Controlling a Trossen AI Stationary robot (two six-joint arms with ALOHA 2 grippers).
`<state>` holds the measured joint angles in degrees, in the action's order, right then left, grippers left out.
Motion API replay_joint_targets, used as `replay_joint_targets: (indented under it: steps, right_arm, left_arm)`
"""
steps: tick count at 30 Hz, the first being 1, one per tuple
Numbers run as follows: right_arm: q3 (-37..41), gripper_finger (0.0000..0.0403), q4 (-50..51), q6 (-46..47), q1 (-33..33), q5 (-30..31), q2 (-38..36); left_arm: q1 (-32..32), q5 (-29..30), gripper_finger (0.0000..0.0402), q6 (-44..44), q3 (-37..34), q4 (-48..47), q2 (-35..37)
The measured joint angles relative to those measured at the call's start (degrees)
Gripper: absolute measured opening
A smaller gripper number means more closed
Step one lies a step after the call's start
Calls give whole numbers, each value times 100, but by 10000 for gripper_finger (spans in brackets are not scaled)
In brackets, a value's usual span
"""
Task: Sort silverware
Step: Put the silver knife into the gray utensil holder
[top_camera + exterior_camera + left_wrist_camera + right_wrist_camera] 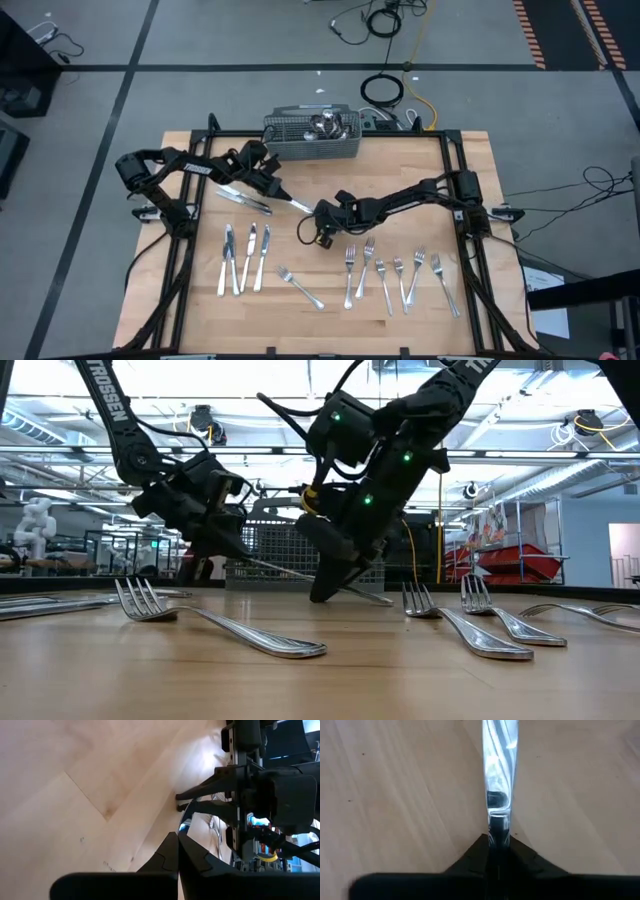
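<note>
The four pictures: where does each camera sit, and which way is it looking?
High: overhead, looking straight down on table, both arms, forks.
Low: tabletop height, looking level past forks to the room; both arms.
Left wrist: on the left arm, seeing right hand.
Right wrist: on the right arm; its hand grips a knife.
Shared: knife.

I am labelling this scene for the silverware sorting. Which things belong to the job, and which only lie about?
Job: knife gripped by the right gripper and the left gripper; knives; forks; basket with cutlery.

Lying about: cables on the floor.
</note>
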<state>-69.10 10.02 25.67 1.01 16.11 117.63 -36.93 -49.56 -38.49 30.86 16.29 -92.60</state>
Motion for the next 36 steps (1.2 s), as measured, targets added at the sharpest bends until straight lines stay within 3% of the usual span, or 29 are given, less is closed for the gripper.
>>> replay_joint_targets:
  steps: [8, 19, 23, 36]
  right_arm:
    - [9, 20, -58, 60, -8, 7, -20]
    - [-55, 20, -188, 93, -23, 54, 6]
    - [-271, 20, -117, -123, -38, 153, 37]
    - [-1033, 20, -151, -700, -268, 501, 15]
  left_arm:
    - [-4, -142, 14, -24, 3, 162, 0]
    - [-399, -601, 156, 141, 19, 484, 656]
    - [-646, -569, 189, -9, 10, 460, 1002]
    - [-1870, -635, 197, -1027, 204, 903, 2390]
